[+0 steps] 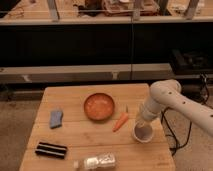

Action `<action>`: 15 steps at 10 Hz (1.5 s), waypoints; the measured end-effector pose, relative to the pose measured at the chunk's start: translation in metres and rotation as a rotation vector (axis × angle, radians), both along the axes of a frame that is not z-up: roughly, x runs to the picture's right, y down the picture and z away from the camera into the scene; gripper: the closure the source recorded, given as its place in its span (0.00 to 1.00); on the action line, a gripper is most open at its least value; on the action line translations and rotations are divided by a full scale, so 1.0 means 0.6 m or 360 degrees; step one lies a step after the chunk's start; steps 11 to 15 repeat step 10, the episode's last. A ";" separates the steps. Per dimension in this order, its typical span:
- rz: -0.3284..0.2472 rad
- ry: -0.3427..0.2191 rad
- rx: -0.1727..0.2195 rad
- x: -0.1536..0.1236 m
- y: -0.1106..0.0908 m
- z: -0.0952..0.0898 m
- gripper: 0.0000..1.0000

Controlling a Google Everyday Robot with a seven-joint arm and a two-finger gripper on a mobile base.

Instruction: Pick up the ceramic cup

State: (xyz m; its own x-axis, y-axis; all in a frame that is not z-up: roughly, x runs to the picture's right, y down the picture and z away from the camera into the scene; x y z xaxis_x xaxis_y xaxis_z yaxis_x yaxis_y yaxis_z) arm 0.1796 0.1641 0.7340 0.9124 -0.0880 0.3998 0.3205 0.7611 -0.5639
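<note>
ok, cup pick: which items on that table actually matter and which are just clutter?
Matters:
- small white round ceramic cup, near the table's right edge
- gripper, right over the cup, at its rim

Clutter:
- wide orange-brown bowl, mid-table
- orange carrot, between bowl and cup
- clear plastic bottle, lying at front edge
- blue sponge, left
- black striped bar, front left
</note>
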 end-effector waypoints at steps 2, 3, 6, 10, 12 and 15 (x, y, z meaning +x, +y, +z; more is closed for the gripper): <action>-0.0015 -0.0006 0.0000 0.001 -0.017 -0.021 0.97; -0.0018 -0.0006 -0.0005 0.001 -0.016 -0.022 0.97; -0.0029 -0.0020 0.0016 -0.012 -0.038 -0.026 0.97; -0.0039 -0.0024 0.0013 -0.013 -0.057 -0.040 0.97; -0.0039 -0.0024 0.0013 -0.013 -0.057 -0.040 0.97; -0.0039 -0.0024 0.0013 -0.013 -0.057 -0.040 0.97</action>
